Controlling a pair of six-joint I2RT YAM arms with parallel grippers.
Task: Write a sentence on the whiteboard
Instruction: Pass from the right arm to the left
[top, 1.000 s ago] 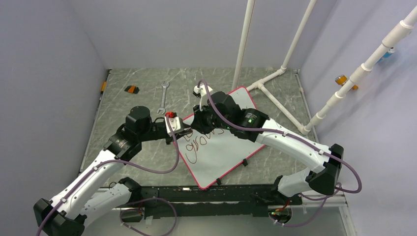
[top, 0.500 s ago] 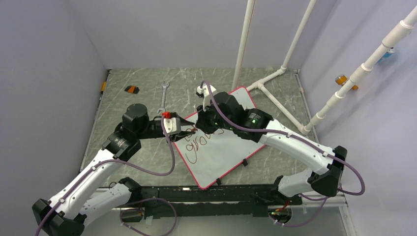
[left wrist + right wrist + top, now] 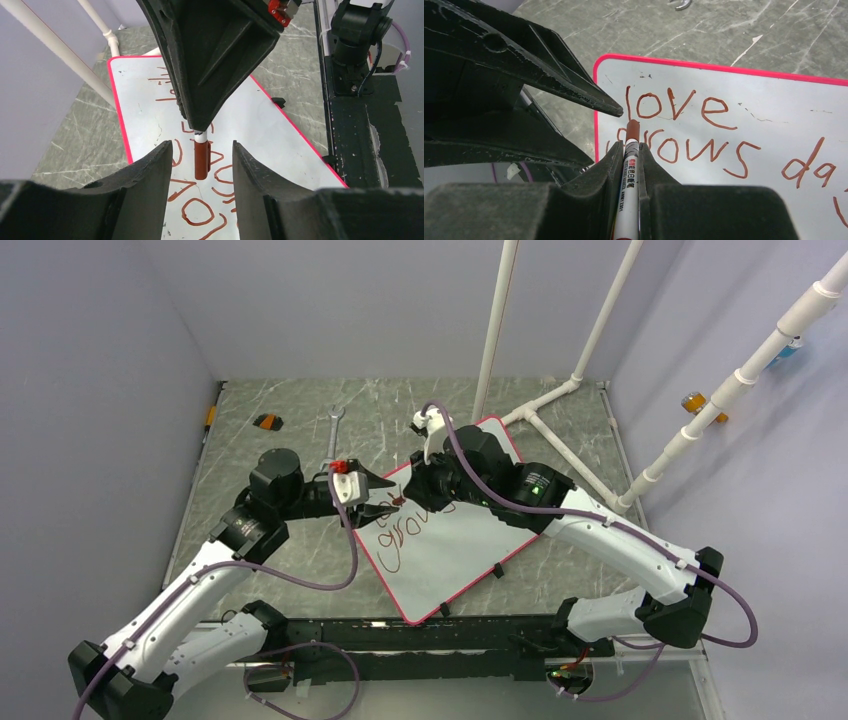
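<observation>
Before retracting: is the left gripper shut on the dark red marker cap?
No, the left gripper stands open around that dark red cap.

**Pale lilac booth around a marbled worktop**

The worktop [image 3: 280, 400] is a grey-green slab veined with white like marble, and scuffed in places. Plain pale lilac walls [image 3: 100, 360] close it in on the left, back and right. The light is even and casts only soft shadows. White plastic pipes [image 3: 497, 330] rise from the far right part of the worktop, joined by elbow and tee fittings. Another pipe [image 3: 745, 370] slants across the right wall, with a small orange piece [image 3: 693, 400] beside it. A silver wrench [image 3: 331, 435] lies towards the back, and a small orange-and-black object [image 3: 267, 421] sits to its left. A black rail [image 3: 430, 635] runs along the near edge.
</observation>
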